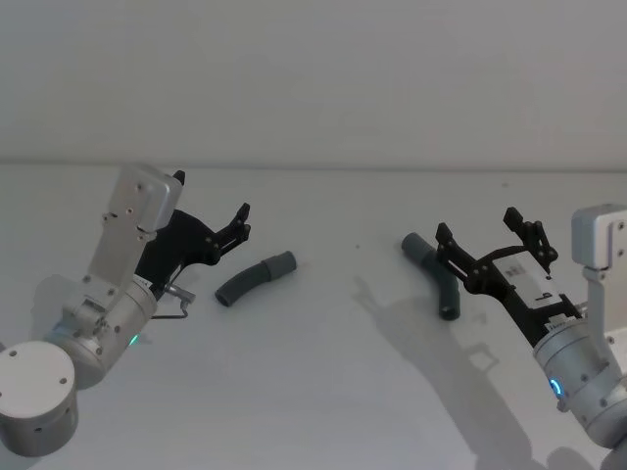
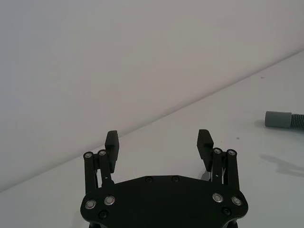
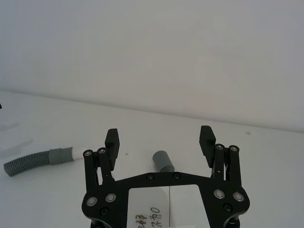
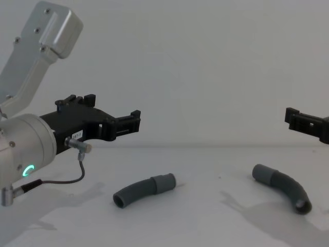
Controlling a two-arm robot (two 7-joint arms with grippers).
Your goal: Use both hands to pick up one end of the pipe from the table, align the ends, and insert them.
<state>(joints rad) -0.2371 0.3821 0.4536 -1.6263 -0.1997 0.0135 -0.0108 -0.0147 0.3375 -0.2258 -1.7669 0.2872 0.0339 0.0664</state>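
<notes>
At the left, the left pincer [image 1: 211,199] hangs above the table [image 1: 323,392] with its two fingers spread wide and nothing between them; in the chest view it sits clear of the surface and touches nothing. Just to its right the left hose piece [image 1: 255,278] lies flat on the table, its smooth grey cuff [image 1: 283,262] pointing right and far and its open ribbed end nearer. The right wrist view shows a narrow white tip [image 3: 73,153] on that cuff. Well apart to the right lies the right hose piece [image 1: 436,269], curved, its cuff at the far left end and its dark mouth toward the near side. The right pincer [image 1: 477,227] is held over this piece, fingers wide apart and empty, raised off the table in the chest view
</notes>
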